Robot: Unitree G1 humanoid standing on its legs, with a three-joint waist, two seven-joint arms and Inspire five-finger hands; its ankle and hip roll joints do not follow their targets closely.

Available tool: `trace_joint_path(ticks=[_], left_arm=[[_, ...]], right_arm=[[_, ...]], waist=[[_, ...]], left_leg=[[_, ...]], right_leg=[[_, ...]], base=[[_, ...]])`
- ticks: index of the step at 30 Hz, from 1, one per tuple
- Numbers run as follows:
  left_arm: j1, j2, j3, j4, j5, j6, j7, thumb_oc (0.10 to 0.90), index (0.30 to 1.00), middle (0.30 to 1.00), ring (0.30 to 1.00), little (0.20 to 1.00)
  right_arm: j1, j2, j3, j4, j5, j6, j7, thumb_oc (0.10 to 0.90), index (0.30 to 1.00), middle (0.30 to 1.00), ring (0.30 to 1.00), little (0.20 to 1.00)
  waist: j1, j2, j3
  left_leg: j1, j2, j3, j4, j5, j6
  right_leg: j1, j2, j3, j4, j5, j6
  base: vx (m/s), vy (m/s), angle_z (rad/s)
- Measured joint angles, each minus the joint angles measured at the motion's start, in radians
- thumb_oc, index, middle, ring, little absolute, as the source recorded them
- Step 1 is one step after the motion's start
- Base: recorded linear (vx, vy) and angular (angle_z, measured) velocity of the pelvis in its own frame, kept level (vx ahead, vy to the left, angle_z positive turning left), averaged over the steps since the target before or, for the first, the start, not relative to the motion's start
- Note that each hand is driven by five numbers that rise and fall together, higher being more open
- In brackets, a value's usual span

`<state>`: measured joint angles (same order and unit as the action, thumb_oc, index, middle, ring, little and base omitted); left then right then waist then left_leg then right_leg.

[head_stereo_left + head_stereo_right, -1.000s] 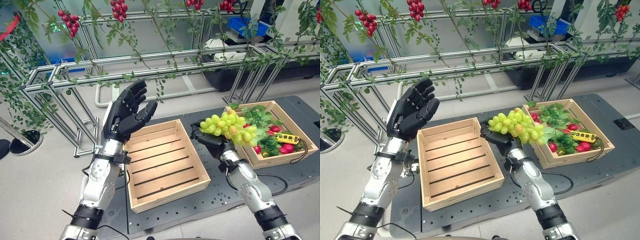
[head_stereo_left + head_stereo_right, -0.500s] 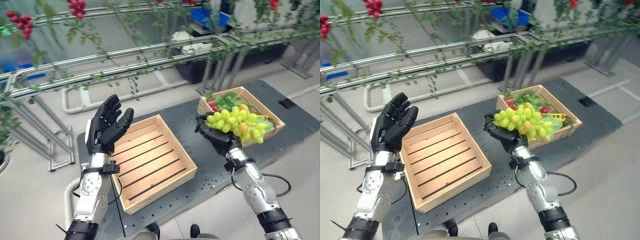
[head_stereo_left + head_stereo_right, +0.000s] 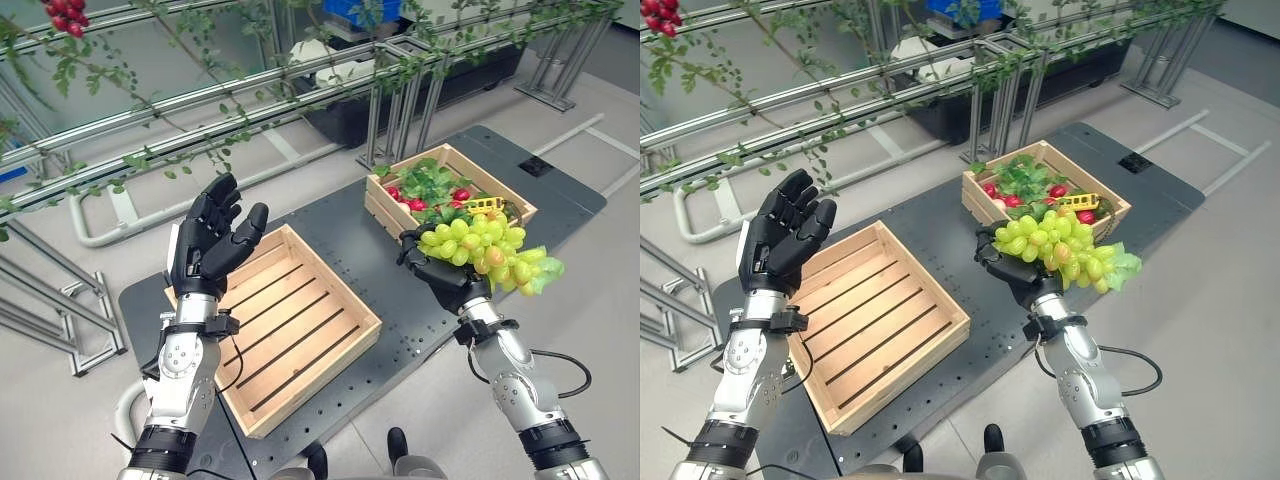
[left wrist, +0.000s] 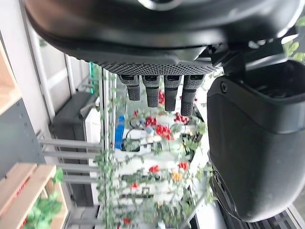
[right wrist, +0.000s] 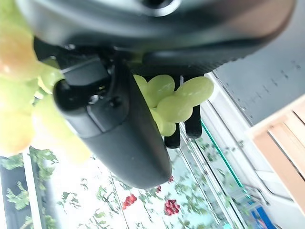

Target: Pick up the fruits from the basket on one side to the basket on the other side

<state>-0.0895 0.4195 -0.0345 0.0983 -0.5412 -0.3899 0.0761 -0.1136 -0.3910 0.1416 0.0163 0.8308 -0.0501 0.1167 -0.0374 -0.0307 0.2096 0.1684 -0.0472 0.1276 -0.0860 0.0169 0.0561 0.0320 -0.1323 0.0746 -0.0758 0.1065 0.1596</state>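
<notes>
Left eye view: right hand (image 3: 447, 279) clasps a knobbly green plastic grape bunch (image 3: 485, 256) at centre-right; left hand (image 3: 208, 243) is spread beside the slatted wooden crate (image 3: 300, 325).

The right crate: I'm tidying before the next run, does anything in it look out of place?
Yes. Among the leaves and red fruit in the right crate lies a small yellow toy vehicle, not a fruit. The grapes are in the right hand, lifted clear.

Left hand (image 3: 205, 250) raised, fingers straight — right hand (image 3: 447, 279) palm-up, curled
</notes>
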Motion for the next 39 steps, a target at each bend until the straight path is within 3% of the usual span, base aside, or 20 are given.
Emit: trace_joint_path(ticks=[4, 5, 7, 8, 9, 10, 12, 13, 14, 15, 16, 17, 20, 27, 32, 34, 39], left_arm=[[-0.008, 0.0, 0.001, 0.0, 0.022, 0.001, 0.029, 0.8, 0.9, 0.9, 0.9, 0.9], [-0.008, 0.001, 0.003, -0.001, 0.038, 0.001, 0.049, 0.8, 0.9, 0.9, 0.9, 0.9], [-0.022, 0.004, 0.004, 0.0, 0.039, 0.008, 0.068, 0.8, 0.9, 0.9, 0.9, 0.9], [-0.032, -0.003, 0.002, 0.0, 0.039, 0.022, 0.068, 0.8, 0.9, 0.9, 0.9, 0.9], [-0.033, -0.004, 0.002, -0.001, 0.042, 0.027, 0.066, 0.8, 0.9, 0.9, 0.9, 0.9], [-0.038, 0.0, 0.004, -0.001, 0.052, 0.028, 0.07, 0.8, 0.9, 0.9, 0.9, 0.9], [-0.039, 0.0, 0.009, -0.001, 0.057, 0.028, 0.084, 0.8, 0.9, 0.9, 0.9, 0.9], [-0.038, -0.001, 0.011, -0.001, 0.065, 0.028, 0.094, 0.8, 0.9, 0.9, 0.9, 0.9], [-0.039, 0.002, 0.012, -0.002, 0.074, 0.027, 0.103, 0.8, 0.9, 0.9, 0.9, 0.9], [-0.039, 0.008, 0.013, -0.002, 0.078, 0.027, 0.113, 0.8, 0.9, 0.9, 0.9, 0.9], [-0.039, 0.009, 0.013, -0.002, 0.078, 0.027, 0.119, 0.8, 0.9, 0.9, 0.9, 0.9], [-0.038, 0.003, 0.015, -0.001, 0.08, 0.028, 0.137, 0.8, 0.9, 0.9, 0.9, 0.9], [-0.044, -0.005, 0.007, -0.002, 0.095, 0.037, 0.153, 0.8, 0.9, 0.9, 0.9, 0.9], [-0.067, -0.046, -0.008, -0.015, 0.117, 0.075, 0.14, 0.8, 0.9, 0.9, 0.9, 0.9], [-0.071, -0.053, -0.008, -0.061, 0.117, 0.078, 0.127, 0.8, 0.9, 0.9, 0.9, 0.9], [-0.071, -0.053, -0.008, -0.061, 0.117, 0.079, 0.122, 0.8, 0.9, 0.9, 0.9, 0.9], [-0.07, -0.053, -0.008, -0.06, 0.117, 0.079, 0.127, 0.8, 0.9, 0.9, 0.9, 0.9]], right_arm=[[0.026, 0.0, -0.028, -0.021, 0.0, 0.0, 0.0, 0.4, 0.3, 0.3, 0.3, 0.3], [0.029, 0.002, -0.031, -0.022, 0.001, 0.0, 0.001, 0.4, 0.3, 0.3, 0.3, 0.3], [0.028, 0.001, -0.039, -0.022, 0.002, 0.0, 0.005, 0.4, 0.3, 0.3, 0.3, 0.3], [0.037, -0.008, -0.05, -0.019, 0.003, 0.0, 0.005, 0.4, 0.3, 0.3, 0.3, 0.3], [0.041, -0.02, -0.051, -0.019, 0.004, 0.0, 0.005, 0.4, 0.3, 0.3, 0.3, 0.3], [0.04, -0.038, -0.051, -0.02, 0.004, 0.0, 0.005, 0.4, 0.3, 0.3, 0.3, 0.3], [0.04, -0.038, -0.051, -0.025, 0.004, 0.0, 0.009, 0.4, 0.3, 0.3, 0.3, 0.3], [0.039, -0.036, -0.05, -0.028, 0.003, -0.003, 0.021, 0.4, 0.3, 0.3, 0.3, 0.3], [0.039, -0.03, -0.049, -0.032, 0.002, -0.005, 0.032, 0.4, 0.3, 0.3, 0.3, 0.3], [0.039, -0.019, -0.048, -0.035, 0.001, -0.006, 0.043, 0.4, 0.3, 0.3, 0.3, 0.3], [0.038, -0.016, -0.045, -0.037, 0.001, -0.006, 0.047, 0.4, 0.3, 0.3, 0.3, 0.3], [0.027, -0.019, -0.038, -0.033, 0.001, -0.006, 0.057, 0.4, 0.3, 0.3, 0.3, 0.3], [0.02, -0.024, -0.037, -0.032, 0.0, -0.006, 0.059, 0.4, 0.3, 0.3, 0.3, 0.3], [0.02, -0.026, -0.049, -0.037, 0.0, -0.008, 0.057, 0.4, 0.3, 0.3, 0.3, 0.3], [0.027, -0.016, -0.049, -0.038, -0.001, -0.01, 0.057, 0.4, 0.3, 0.3, 0.3, 0.3], [0.034, -0.012, -0.049, -0.039, -0.002, -0.01, 0.057, 0.4, 0.3, 0.3, 0.3, 0.3], [0.075, 0.016, -0.049, -0.042, -0.002, -0.01, 0.057, 0.4, 0.3, 0.3, 0.3, 0.3]], waist=[[-0.03, -0.006, 0.017], [-0.021, 0.001, 0.037], [-0.006, 0.015, 0.073], [-0.032, 0.041, 0.085], [-0.036, 0.055, 0.086], [-0.023, 0.057, 0.091], [0.002, 0.054, 0.09], [0.011, 0.052, 0.089], [0.033, 0.046, 0.086], [0.046, 0.03, 0.081], [0.059, 0.021, 0.075], [0.08, 0.026, 0.069], [0.068, 0.03, 0.053], [-0.004, 0.021, 0.019], [-0.014, 0.022, 0.016], [-0.025, 0.028, -0.001], [-0.033, 0.025, -0.058]], left_leg=[[0.02, -0.012, 0.068, -0.002, -0.011, 0.005], [0.024, 0.004, 0.121, 0.006, -0.014, 0.01], [0.009, 0.031, 0.181, 0.019, -0.03, 0.023], [-0.006, 0.062, 0.186, 0.015, -0.02, 0.029], [-0.008, 0.075, 0.184, 0.014, -0.014, 0.026], [-0.009, 0.091, 0.223, 0.012, 0.002, 0.013], [-0.007, 0.105, 0.249, 0.012, 0.001, 0.011], [-0.006, 0.112, 0.269, 0.01, 0.011, -0.005], [-0.005, 0.114, 0.274, 0.01, 0.012, -0.014], [-0.005, 0.11, 0.284, 0.01, 0.015, -0.03], [-0.006, 0.107, 0.285, 0.007, 0.018, -0.038], [-0.008, 0.118, 0.26, 0.005, 0.018, -0.054], [-0.017, 0.15, 0.218, 0.003, 0.022, -0.058], [-0.012, 0.149, 0.204, -0.003, 0.028, -0.068], [-0.009, 0.139, 0.204, -0.003, 0.027, -0.076], [-0.011, 0.136, 0.204, -0.003, 0.02, -0.089], [-0.016, 0.127, 0.219, -0.003, 0.017, -0.085]], right_leg=[[-0.026, -0.005, -0.023, 0.008, 0.034, -0.005], [-0.051, 0.018, -0.103, 0.018, 0.097, -0.015], [-0.09, 0.044, -0.146, 0.033, 0.164, 0.0], [-0.135, 0.051, -0.186, 0.185, 0.079, -0.049], [-0.163, 0.05, -0.207, 0.282, 0.026, -0.072], [-0.194, 0.029, -0.255, 0.467, -0.08, -0.089], [-0.175, -0.012, -0.315, 0.596, -0.175, -0.092], [-0.136, -0.027, -0.337, 0.601, -0.216, -0.092], [-0.102, -0.033, -0.338, 0.555, -0.242, -0.082], [-0.048, -0.028, -0.349, 0.433, -0.267, -0.068], [-0.017, -0.011, -0.362, 0.359, -0.273, -0.074], [0.035, 0.025, -0.357, 0.222, -0.241, -0.073], [0.077, 0.083, -0.327, 0.069, -0.157, -0.1], [0.096, 0.094, -0.298, -0.002, -0.115, -0.101], [0.097, 0.085, -0.296, -0.009, -0.1, -0.092], [0.094, 0.082, -0.295, -0.009, -0.096, -0.085], [0.078, 0.074, -0.271, -0.009, -0.09, -0.077]], base=[[-0.19, 0.094, -0.63], [-0.2, 0.052, -0.89], [-0.22, 0.028, -0.93], [-0.17, -0.009, -0.39], [-0.12, -0.043, -0.27], [-0.02, -0.036, -0.42], [-0.02, -0.108, -0.52], [-0.06, -0.197, -0.53], [-0.05, -0.223, -0.51], [-0.05, -0.195, -0.55], [-0.07, -0.192, -0.77], [-0.06, -0.118, -0.71], [-0.06, -0.119, -0.55], [-0.03, -0.063, -0.18], [-0.04, -0.056, -0.01], [-0.04, -0.081, 0.02], [-0.08, -0.114, -0.09]])
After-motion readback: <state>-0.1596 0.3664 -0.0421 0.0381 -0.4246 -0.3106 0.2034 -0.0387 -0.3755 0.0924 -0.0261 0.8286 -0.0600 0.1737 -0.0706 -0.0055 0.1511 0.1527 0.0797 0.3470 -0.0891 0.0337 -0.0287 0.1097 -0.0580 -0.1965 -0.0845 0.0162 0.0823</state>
